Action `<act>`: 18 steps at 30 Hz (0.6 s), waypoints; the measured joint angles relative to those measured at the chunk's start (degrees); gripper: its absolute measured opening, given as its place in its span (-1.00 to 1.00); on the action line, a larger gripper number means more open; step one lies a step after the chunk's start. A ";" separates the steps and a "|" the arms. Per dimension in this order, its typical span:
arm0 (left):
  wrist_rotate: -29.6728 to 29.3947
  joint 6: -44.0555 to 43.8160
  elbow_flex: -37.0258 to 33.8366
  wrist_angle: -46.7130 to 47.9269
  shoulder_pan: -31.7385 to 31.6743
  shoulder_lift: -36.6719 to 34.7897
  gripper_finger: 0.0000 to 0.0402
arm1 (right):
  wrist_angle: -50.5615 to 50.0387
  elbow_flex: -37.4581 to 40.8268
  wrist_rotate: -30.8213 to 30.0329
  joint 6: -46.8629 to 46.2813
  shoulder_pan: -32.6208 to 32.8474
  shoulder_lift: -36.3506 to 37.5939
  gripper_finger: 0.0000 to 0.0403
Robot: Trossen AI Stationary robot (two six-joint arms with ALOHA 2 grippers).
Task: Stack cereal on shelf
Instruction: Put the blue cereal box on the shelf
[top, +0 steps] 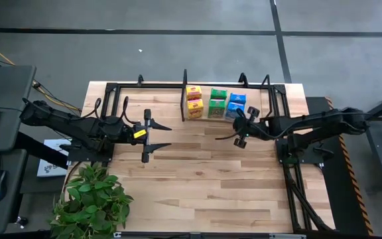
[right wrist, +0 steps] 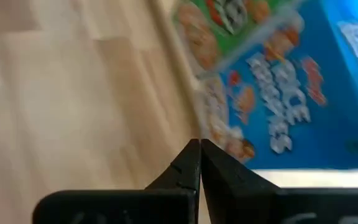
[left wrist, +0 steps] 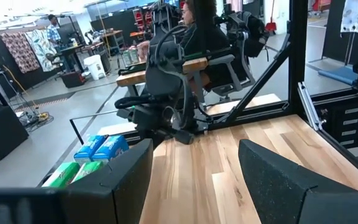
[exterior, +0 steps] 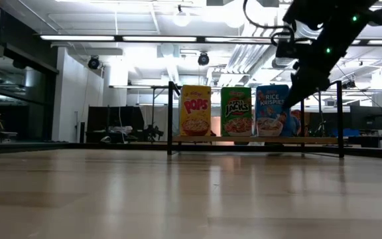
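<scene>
The cereal boxes (top: 212,103) stand in yellow, green and blue pairs on the shelf (top: 278,99) along the worktop's (top: 204,179) far edge. The right hand (top: 239,127), fingers pressed together and empty, sits just beside the blue boxes (top: 235,106). The left hand (top: 163,136) rests near the worktop's left edge with fingers spread wide, holding nothing.

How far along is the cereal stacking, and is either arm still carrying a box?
All six boxes sit in pairs on the shelf: yellow boxes, green boxes, blue boxes. Neither arm carries one: the right gripper is shut and empty by the blue pair, the left gripper open over bare table. Only nudging the blue boxes into place, then retreating, looks left.
</scene>
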State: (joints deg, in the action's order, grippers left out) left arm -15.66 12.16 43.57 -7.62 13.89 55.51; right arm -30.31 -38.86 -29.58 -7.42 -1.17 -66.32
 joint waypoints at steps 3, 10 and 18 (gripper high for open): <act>-0.04 0.45 0.00 0.00 0.00 -0.02 0.14 | 0.24 0.64 -2.72 -0.53 -0.87 -0.01 -0.99; -0.17 0.45 0.00 0.01 0.00 -0.01 0.14 | 1.75 0.71 -4.82 -0.23 -3.26 -0.01 -1.00; -0.20 0.45 0.00 0.30 0.00 -0.01 0.14 | 1.06 0.71 -4.90 0.32 -4.60 -0.01 -1.00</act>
State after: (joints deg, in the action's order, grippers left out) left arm -15.86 12.60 43.57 -7.32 13.89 55.49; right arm -29.25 -38.15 -34.48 -7.11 -5.77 -66.32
